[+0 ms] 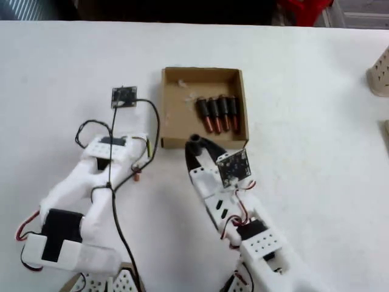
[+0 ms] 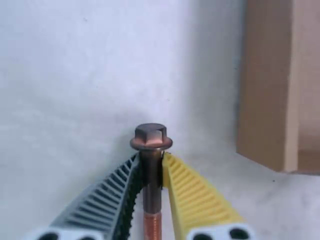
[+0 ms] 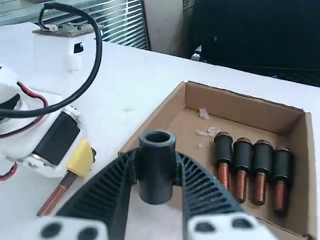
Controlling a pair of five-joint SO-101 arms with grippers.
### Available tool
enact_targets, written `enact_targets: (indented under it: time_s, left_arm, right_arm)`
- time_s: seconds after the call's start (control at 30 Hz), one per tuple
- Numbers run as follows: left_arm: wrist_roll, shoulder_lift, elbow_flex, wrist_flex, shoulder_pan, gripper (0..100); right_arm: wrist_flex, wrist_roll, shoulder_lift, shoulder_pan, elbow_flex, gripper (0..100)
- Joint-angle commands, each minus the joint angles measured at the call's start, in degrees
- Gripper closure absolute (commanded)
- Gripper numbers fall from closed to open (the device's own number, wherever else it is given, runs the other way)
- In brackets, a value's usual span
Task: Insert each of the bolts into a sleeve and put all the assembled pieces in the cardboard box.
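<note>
- Bolt: pinched just below its head by the left gripper, beside the cardboard box.
- Sleeve: clamped upright in the right gripper, at the box's near wall.
- Four assembled pieces: side by side inside the box.

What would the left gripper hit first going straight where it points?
Likely the bare white table, bolt head first; the cardboard box stands off to the side, though depth is unclear.
</note>
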Motion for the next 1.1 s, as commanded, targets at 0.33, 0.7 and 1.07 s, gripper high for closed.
enact_targets:
  time_s: [0.33,0.7,1.07]
  left_arm:
    - [-0.4,-3.2,-0.1,-4.1,-0.7,98]
    - [-0.5,-3.6,-0.2,-4.2,-0.2,98]
    - [-0.8,-3.7,6.8,-22.5,0.7,98]
  right_arm:
    - [-41.6,-0.4,35.3,-5.0,-2.4,98.2]
    - [-72.7,-0.4,67.2,-5.6,-7.4,98.2]
    - [-75.7,-0.3,73.3,-8.3,-9.0,98.2]
